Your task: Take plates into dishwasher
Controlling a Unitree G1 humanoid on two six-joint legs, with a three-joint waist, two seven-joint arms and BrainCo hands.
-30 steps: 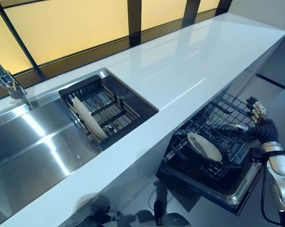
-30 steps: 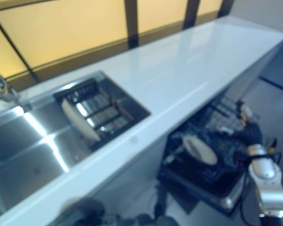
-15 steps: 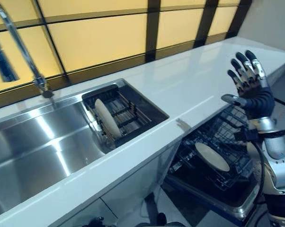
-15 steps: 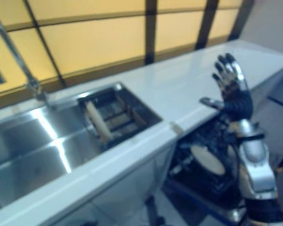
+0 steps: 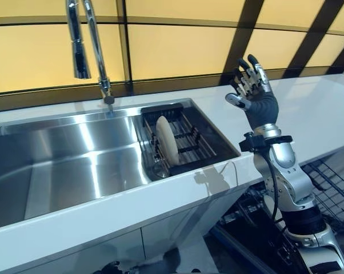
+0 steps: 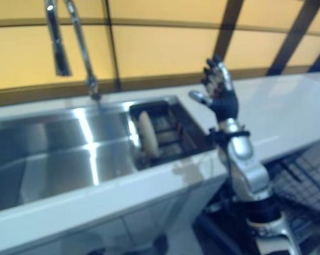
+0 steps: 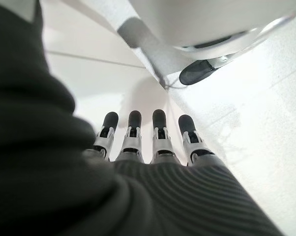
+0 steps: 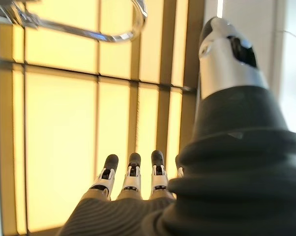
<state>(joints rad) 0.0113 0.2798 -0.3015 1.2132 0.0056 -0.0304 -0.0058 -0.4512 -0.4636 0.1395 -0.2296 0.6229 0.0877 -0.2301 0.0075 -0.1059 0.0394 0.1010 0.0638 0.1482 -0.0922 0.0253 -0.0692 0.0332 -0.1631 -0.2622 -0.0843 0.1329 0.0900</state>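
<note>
White surface (image 5: 332,108) spanning the scene, with a steel sink (image 5: 63,165) set into it and a tall faucet (image 5: 92,45) rising behind. At the sink's right end sits a dark drying rack (image 5: 189,137); one white plate (image 5: 166,140) stands on edge in its slots, an upright pose that leaves its rim free to be gripped. Below the surface at lower right, the wire dishwasher rack (image 5: 332,188) is pulled out, presumably so plates can be lowered in; part of a plate shows beside the right arm.

The right robot hand (image 5: 253,91) is raised above the surface just right of the drying rack, fingers spread and straight, holding nothing, well apart from the plate. The likely step is a reach toward that plate. The left robot hand (image 7: 153,142) shows in its own wrist view and barely at the bottom edge of the head views, fingers straight and empty, hanging low and idle.

Compared with half a second ago, the head camera has swung left, so sink and faucet fill more of the frame and the dishwasher rack slips to the edge; the right robot hand now stands nearer the drying rack.
</note>
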